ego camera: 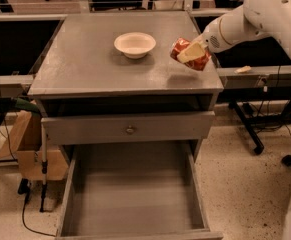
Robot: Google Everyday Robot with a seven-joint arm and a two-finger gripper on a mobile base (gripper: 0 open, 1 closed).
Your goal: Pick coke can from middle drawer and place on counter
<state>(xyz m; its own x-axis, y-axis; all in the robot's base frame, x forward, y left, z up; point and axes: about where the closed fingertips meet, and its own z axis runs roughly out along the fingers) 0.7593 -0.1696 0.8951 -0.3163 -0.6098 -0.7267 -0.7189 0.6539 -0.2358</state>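
**While the can hangs tilted, the job is a level landing**

Because the coke can (200,63) is in the opening gripper (188,54) over the right side of the counter (85,59), the lift out of the middle drawer (135,194) looks done, and only the placing is left. 1 pale finger (191,51) lies across the near face of the can. The can leans, with its far end to the left and higher. It appears to be just clear of the surface, with a shadow under it.

To finish well, I judge that the wrist should first bring the can upright, or fully flat, so that it meets the top squarely. A tilted, dented can set down on 1 rim could tip or roll toward the right edge, which is near. Moving a little left before lowering would give more margin, and the cream bowl (135,44) is far enough left to be no obstacle. Lower slowly, let the can bear on the counter, then finish parting the 2 fingers and withdraw upward rather than sideways.

The drawer below, pulled out toward the viewer, shows only its bare floor.
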